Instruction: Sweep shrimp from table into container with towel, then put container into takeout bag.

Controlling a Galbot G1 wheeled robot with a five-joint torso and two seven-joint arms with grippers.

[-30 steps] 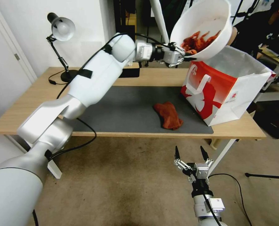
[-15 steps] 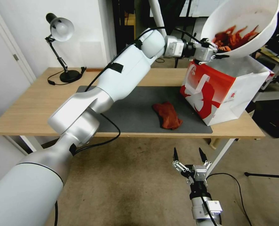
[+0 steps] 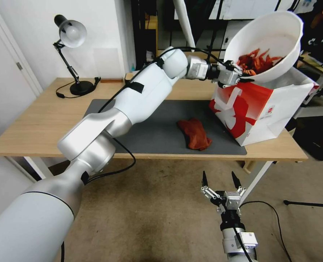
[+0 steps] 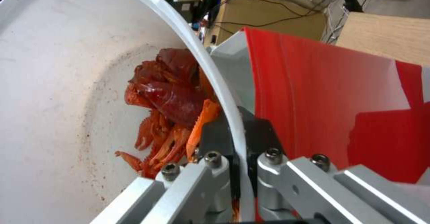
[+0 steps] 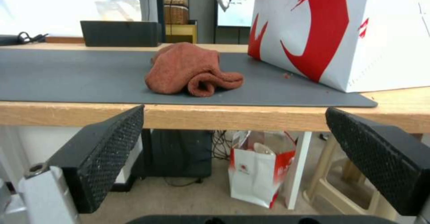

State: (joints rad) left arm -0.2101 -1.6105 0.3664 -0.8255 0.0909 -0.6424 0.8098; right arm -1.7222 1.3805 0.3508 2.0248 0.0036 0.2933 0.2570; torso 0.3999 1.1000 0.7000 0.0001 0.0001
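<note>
The counter [image 3: 41,120] is light wood on white legs, with a dark grey mat [image 3: 150,127] over its middle. The towel [image 3: 194,134] lies crumpled on the mat near the front edge, just beside the bag [image 3: 263,109], which stands at the counter's right end, part on the mat and part on bare wood. A few small red specks dot the mat by the bag in the right wrist view; they may be crumbs, though they are too small to tell.

The left claw [image 3: 243,75] reaches across above the counter and is clenched on the rim of the bowl [image 3: 277,32], one finger inside the wall and one outside. The bowl is tilted, its open side toward the camera, and hangs over the bag's open top. The shrimp [image 3: 257,62] are heaped in its lowest part, against the wall next to the claw.

The right claw [image 3: 221,179] hangs low in front of the counter, over the floor, released, its fingers spread wide.

At the back left of the counter stands a black desk lamp [image 3: 71,34] with its cord trailing. A black box [image 5: 120,33] sits at the rear edge. The floor is brownish carpet, and a white wall rises behind on the left. Under the counter a smaller red and white bag [image 5: 257,175] stands on the floor.
</note>
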